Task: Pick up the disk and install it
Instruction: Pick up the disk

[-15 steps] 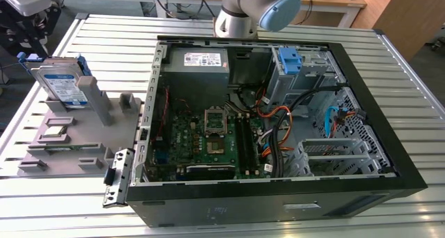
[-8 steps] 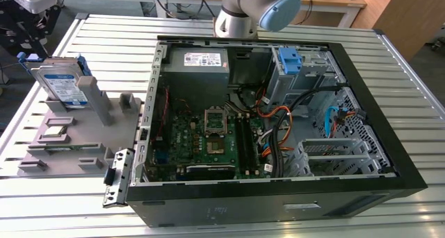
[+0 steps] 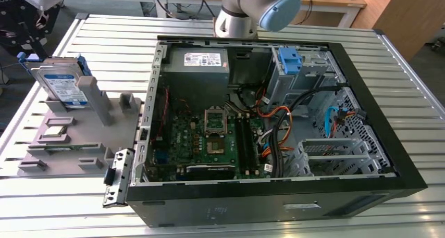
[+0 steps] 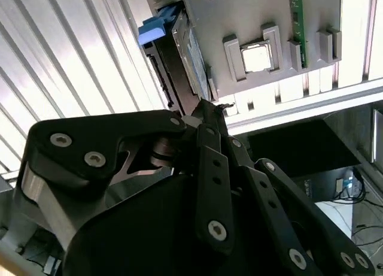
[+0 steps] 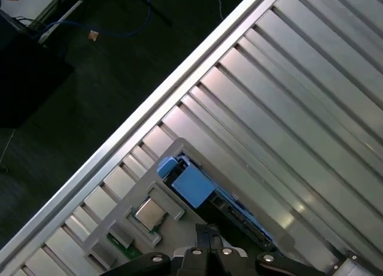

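Observation:
The disk is a silver drive with a white-and-blue label in a blue carrier. It stands on edge in a slot of the grey fixture, at the exterior view's left beside the open computer case. My gripper hangs just above and behind the disk, apart from it. In both wrist views the black fingers meet at their tips, shut on nothing. The gripper points toward the blue carrier end of the disk. In the second wrist view the gripper sits close to the disk.
Inside the case are a grey power-supply box, a blue bracket at the drive bay, the motherboard and loose cables. The fixture also carries a processor chip. The slatted metal table ends near the fixture.

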Controlling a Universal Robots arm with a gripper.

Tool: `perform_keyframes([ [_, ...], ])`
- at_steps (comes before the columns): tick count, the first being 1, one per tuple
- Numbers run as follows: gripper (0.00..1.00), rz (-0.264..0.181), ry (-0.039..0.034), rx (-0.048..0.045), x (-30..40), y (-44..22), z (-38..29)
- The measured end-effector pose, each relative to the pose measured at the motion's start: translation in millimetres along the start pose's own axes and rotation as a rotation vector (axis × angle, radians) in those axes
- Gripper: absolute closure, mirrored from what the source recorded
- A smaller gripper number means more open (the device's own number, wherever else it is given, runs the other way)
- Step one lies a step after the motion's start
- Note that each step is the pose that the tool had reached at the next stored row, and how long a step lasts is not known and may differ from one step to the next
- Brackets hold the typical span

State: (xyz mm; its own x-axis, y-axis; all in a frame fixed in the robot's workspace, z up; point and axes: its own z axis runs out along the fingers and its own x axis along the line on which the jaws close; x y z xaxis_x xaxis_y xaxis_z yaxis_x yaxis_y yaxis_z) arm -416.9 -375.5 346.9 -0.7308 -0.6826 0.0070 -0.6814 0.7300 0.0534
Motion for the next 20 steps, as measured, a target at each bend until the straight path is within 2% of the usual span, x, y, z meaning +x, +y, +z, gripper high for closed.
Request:
perform_keyframes([
  [20, 0.89, -0.363, 0.0194, 0.0026, 0.0, -0.1, 1.8],
])
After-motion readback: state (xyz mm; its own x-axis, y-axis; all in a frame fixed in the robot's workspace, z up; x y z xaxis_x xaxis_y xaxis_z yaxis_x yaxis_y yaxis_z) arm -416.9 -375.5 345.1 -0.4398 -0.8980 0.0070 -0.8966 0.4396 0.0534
